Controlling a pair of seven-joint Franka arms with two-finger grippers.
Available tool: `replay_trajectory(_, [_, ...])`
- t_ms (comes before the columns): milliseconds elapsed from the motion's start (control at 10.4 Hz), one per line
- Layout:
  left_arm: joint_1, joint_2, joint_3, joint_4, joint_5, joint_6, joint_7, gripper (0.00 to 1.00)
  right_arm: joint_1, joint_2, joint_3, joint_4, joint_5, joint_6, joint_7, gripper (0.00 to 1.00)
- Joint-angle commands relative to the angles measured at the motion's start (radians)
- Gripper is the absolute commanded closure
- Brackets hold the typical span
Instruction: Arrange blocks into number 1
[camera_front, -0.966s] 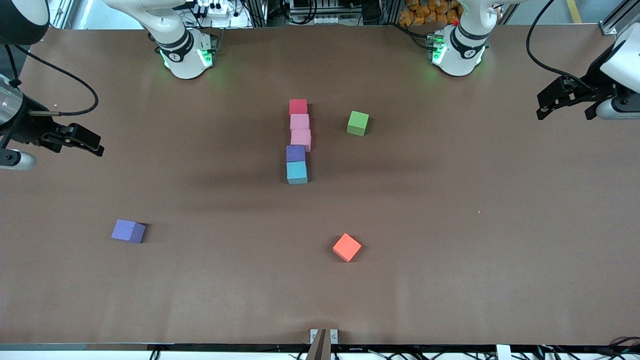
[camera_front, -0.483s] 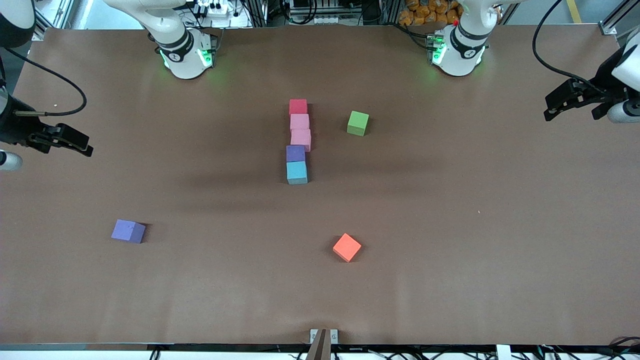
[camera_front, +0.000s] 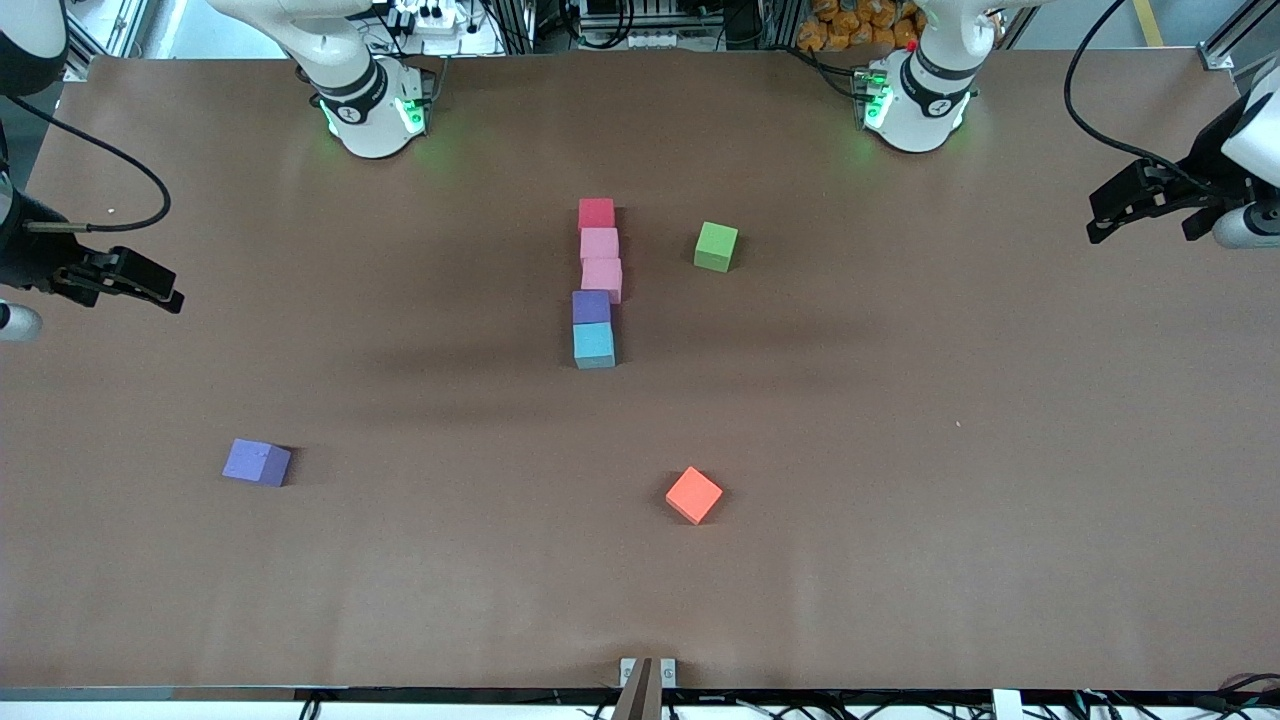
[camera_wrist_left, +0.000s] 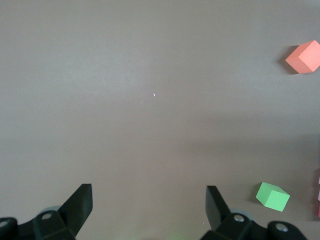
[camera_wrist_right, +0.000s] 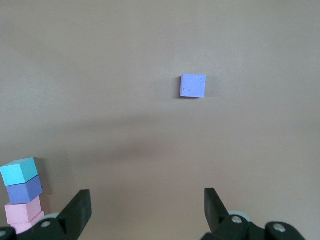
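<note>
Five blocks sit in a column mid-table, each touching the next: red block (camera_front: 596, 212) at the 12 o'clock end nearest the bases, then upper pink block (camera_front: 599, 243), lower pink block (camera_front: 602, 279), purple block (camera_front: 591, 306), and light blue block (camera_front: 594, 345) at the 6 o'clock end. The column is not dead straight — the purple and blue pair sit slightly offset toward the right arm's end.

Strays: green cube (camera_front: 716, 246) at about 3 o'clock of the pink pair, near but apart. Orange cube (camera_front: 693, 495) at about 5 o'clock of the column, well apart, rotated diamond-wise. A second violet cube (camera_front: 256, 462) at about 8 o'clock, well apart, toward the right arm's end.

Left gripper (camera_front: 1125, 205) hangs over the table edge at its own end, jaws wide open, empty. Right gripper (camera_front: 135, 282) hangs over the opposite edge, jaws also spread, empty — height above the surface is hard to judge.

Broad bare table (camera_front: 950, 500) surrounds the column on all sides; the 6 o'clock edge strip holds only a small bracket (camera_front: 647, 672).
</note>
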Motion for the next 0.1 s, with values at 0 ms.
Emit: replay_trajectory(0, [0.008, -0.001, -0.004, 0.008, -0.022, -0.014, 0.01, 0.0, -0.01, 0.0, 0.011, 0.015, -0.013, -0.015, -0.011, 0.0])
